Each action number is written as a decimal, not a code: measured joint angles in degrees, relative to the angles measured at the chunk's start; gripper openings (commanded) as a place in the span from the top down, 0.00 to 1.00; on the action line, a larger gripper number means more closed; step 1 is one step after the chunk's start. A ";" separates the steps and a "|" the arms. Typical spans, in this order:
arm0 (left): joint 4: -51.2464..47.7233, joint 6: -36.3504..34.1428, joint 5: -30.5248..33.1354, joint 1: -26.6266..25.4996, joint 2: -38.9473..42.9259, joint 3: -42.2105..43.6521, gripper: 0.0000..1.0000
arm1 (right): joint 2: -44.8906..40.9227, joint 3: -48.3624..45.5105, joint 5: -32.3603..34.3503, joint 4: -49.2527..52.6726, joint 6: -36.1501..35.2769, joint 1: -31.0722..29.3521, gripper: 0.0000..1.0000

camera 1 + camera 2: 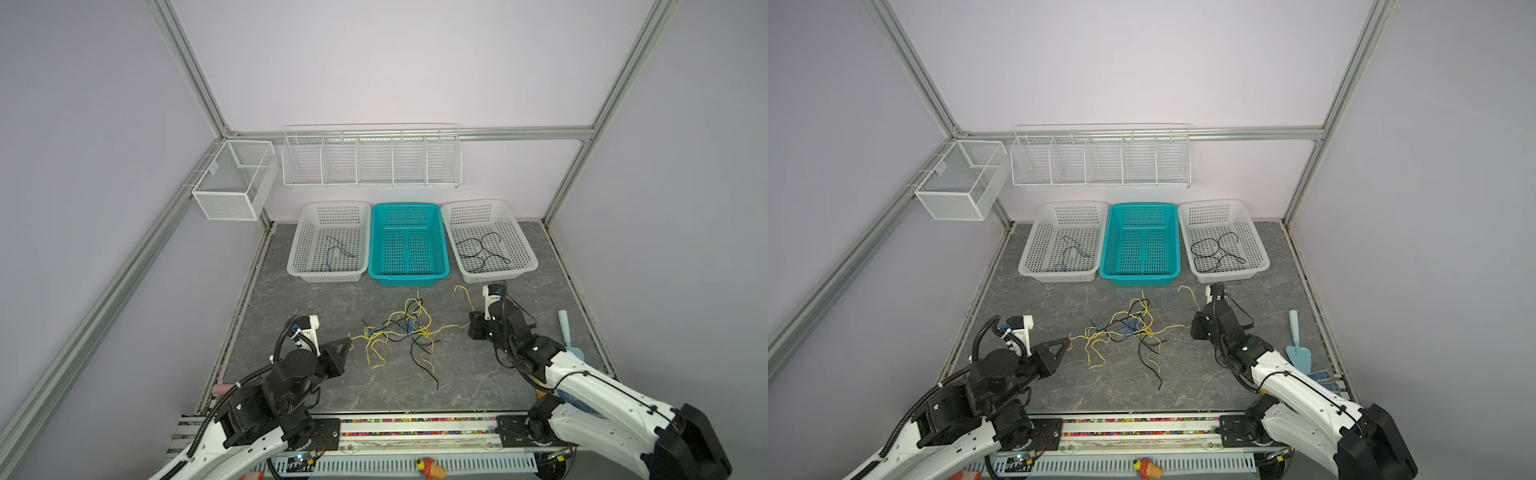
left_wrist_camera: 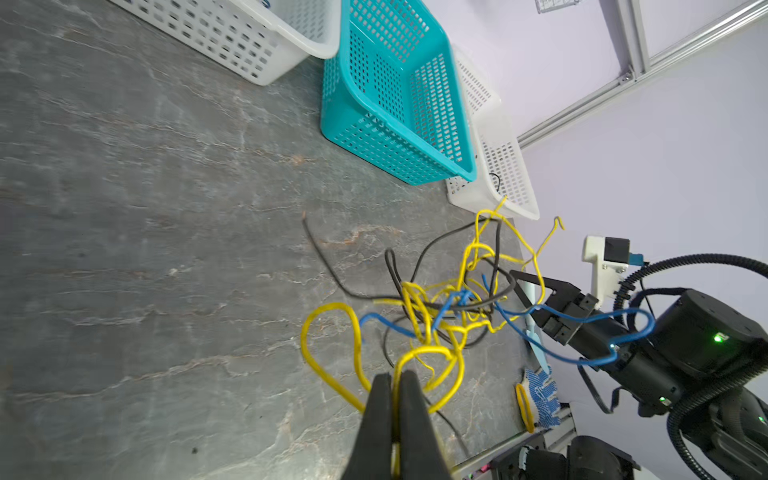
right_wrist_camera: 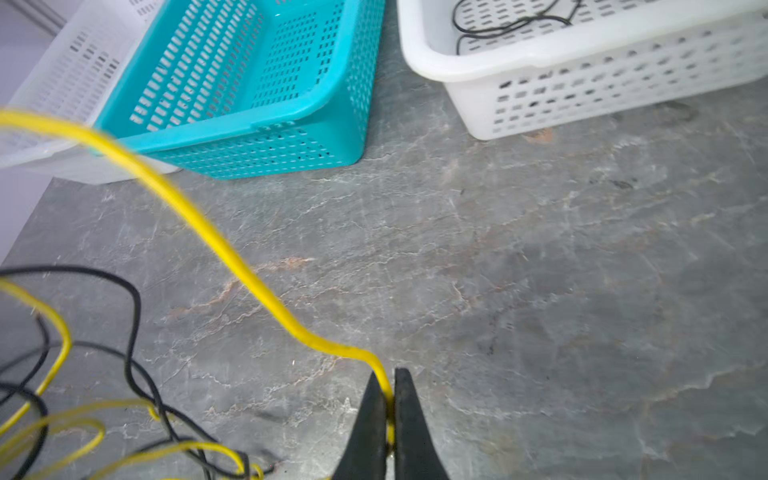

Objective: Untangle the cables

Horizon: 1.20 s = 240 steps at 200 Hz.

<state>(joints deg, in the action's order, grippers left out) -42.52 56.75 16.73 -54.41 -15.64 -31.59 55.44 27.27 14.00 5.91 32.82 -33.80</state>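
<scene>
Cables (image 1: 399, 328) in yellow, black and blue are lying in one loose snarl at the middle of the grey marbled tabletop (image 1: 374, 397). They are thin and limp, with the yellow ones looping widest, black ends trailing toward the near edge and short blue pieces showing in the knot's heart. Both top views are showing the snarl (image 1: 1125, 328) between the two arms. The left gripper (image 1: 348, 340) is reaching in from the left-edge side, its jaws pressing together on a yellow loop (image 2: 424, 351) at the tangle's left fringe; in the left wrist view the two black fingers (image 2: 376, 415) are pinching that wire with barely a gap between them. The right gripper (image 1: 469, 326) is sitting at the tangle's right fringe, its jaws likewise squeezing a yellow strand (image 3: 232, 253), which is rising from between the tips and curving away, blurred farther out. Along the far edge three perforated baskets are standing side by side. The left white basket (image 1: 299, 237) is holding a blue cable (image 1: 337, 249), the teal basket (image 1: 409, 205) is sitting in the middle, and the right white basket (image 1: 525, 245) is holding a black cable (image 1: 482, 249) in loose curls. A pale blue trowel (image 1: 565, 328) is lying near the right edge.
</scene>
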 measured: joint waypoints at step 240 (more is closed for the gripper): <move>-3.37 -6.88 3.43 0.04 -12.92 -14.86 1.00 | -0.52 -0.50 -12.87 -1.75 -4.57 -0.24 0.43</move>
<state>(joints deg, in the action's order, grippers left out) -45.89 49.87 20.16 -54.37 -28.56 -46.46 54.92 26.76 1.13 4.16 28.25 -34.04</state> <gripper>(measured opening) 0.048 0.536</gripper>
